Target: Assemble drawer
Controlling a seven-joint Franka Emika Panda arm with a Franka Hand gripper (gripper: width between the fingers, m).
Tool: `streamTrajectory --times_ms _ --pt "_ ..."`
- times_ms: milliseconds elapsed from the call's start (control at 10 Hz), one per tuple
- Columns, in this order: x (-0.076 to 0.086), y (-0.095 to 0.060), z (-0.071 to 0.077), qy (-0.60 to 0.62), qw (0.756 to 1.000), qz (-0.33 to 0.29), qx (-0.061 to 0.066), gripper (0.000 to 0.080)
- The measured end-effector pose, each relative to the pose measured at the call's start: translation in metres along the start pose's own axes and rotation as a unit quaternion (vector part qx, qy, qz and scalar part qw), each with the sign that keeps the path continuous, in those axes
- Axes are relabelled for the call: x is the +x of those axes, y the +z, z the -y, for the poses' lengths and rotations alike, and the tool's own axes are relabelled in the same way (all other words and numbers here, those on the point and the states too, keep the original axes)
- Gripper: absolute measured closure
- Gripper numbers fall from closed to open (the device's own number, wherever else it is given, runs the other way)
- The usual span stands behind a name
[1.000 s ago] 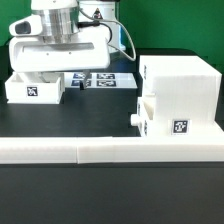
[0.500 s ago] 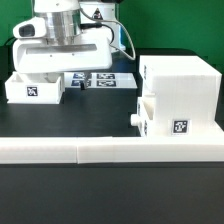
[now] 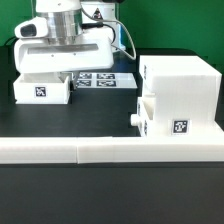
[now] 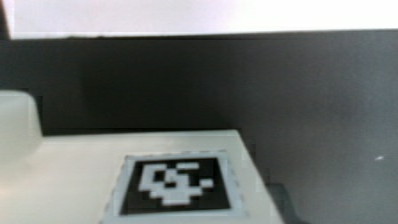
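Observation:
The tall white drawer case [image 3: 185,85] stands at the exterior view's right. A knobbed tray [image 3: 162,116] sits partly in its lower opening, knob [image 3: 133,118] facing left, tag on its front. A second small white tray [image 3: 41,91] with a black-and-white tag is at the left. My gripper [image 3: 54,77] comes down on it from above and looks shut on its right-hand wall, with a dark finger showing just past the tray's edge. In the wrist view the tray's tag [image 4: 178,183] fills the lower part and no fingers show.
A long low white rail [image 3: 100,152] runs along the table's front. The marker board [image 3: 105,80] lies flat behind the loose tray, between it and the case. Dark table surface [image 3: 95,115] lies between tray, case and rail.
The arm and the loose tray have shifted together a little toward the exterior view's right, toward the case. The case and its tray have not moved.

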State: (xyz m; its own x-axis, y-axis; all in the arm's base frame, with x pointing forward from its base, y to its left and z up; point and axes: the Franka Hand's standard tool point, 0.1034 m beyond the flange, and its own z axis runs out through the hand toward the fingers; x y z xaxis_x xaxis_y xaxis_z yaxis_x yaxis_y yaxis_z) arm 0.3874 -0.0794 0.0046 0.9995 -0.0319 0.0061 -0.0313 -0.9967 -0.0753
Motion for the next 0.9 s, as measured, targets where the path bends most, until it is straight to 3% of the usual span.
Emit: streamTrajectory --times_ms 700,800,900 --pt "0.004 -0.003 0.004 0.006 1.000 0.002 0.002 0.0754" --pt "0.019 -0.018 0.020 0.011 1.000 0.009 0.011 0.0754" --pt "0.037 -0.030 0.030 -0.001 1.000 -0.003 0.011 0.0754"
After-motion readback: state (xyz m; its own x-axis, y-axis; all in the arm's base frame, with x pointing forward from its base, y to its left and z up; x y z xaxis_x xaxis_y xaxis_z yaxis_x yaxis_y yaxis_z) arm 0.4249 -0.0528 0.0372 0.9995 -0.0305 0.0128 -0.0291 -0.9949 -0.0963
